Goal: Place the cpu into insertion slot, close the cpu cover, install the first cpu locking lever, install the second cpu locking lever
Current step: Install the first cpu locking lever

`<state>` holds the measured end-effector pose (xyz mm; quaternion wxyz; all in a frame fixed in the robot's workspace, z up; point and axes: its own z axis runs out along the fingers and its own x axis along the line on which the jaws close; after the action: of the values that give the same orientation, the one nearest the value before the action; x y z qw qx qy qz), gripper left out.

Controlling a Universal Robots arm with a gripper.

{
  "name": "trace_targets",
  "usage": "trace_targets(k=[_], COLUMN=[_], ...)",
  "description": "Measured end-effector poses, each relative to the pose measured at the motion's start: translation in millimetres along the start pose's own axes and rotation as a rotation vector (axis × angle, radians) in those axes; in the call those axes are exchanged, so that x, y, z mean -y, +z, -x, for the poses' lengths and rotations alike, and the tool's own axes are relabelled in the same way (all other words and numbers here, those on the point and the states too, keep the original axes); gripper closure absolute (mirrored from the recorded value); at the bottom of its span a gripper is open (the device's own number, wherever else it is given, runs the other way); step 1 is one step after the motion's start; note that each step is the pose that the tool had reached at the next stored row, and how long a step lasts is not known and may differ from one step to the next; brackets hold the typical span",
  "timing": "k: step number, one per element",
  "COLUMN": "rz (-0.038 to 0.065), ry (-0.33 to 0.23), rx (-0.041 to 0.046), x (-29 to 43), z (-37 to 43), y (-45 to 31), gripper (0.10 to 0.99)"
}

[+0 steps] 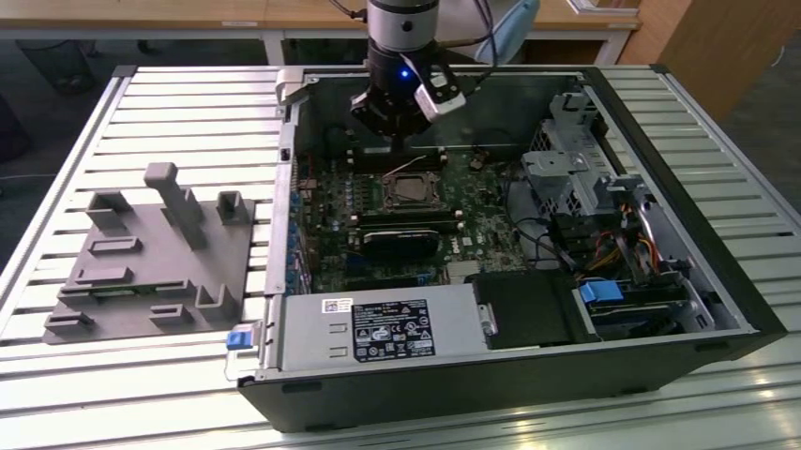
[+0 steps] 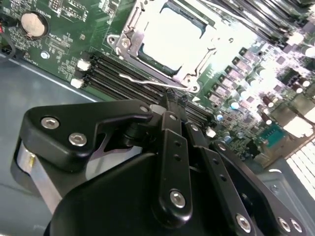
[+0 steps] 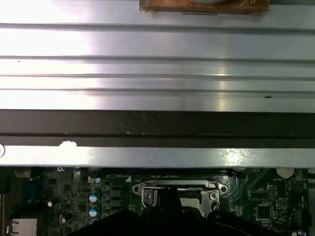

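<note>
- Power supply box (image 1: 375, 330) is seen nearest the camera in the exterior view, grey with a label, at the near edge of the open computer case (image 1: 701, 309).
- The case is laid on its side on a slatted metal desk (image 1: 163, 103); a grey plastic fixture (image 1: 150, 258) is set on the desk toward the exterior view's left, apart from the case.
- Green motherboard (image 1: 338, 234) is exposed inside; a black heatsink block (image 1: 403, 246) is seen between the power supply and the socket.
- Gripper (image 1: 398, 141) is positioned above the far end of the board, just beyond the socket; arm is pointed downward.
- Jaws: drawn close together in the second wrist view, nothing is seen gripped. Fingertips (image 2: 174, 101) are located just beside a thin wire locking lever (image 2: 147, 82); contact cannot be confirmed.
- The cpu (image 2: 172, 34) is seated in the insertion slot (image 1: 408, 192), silvery top strongly glared in the second wrist view.
- The cpu cover (image 2: 129, 37) is laid down flat around the chip, which is visible through its window.
- Long black memory slots (image 2: 113, 73) are run alongside the socket, next to the lever.
- In the first wrist view the cover frame (image 3: 177, 189) is seen past the case wall (image 3: 157, 73).
</note>
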<state>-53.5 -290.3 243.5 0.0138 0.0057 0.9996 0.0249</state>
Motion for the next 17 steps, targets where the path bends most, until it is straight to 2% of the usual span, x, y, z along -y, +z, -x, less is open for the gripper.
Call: trace_targets(k=[5,9,17], rz=[0.0,0.001,0.001], ry=[-0.004,-0.034,-0.036], rx=[-0.0002,-0.0015,-0.0017], x=[-0.6,-0.5,-4.1], z=[7.8,9.6,12.8], y=[7.0,11.1,18.4], gripper=[0.98,0.98,0.98])
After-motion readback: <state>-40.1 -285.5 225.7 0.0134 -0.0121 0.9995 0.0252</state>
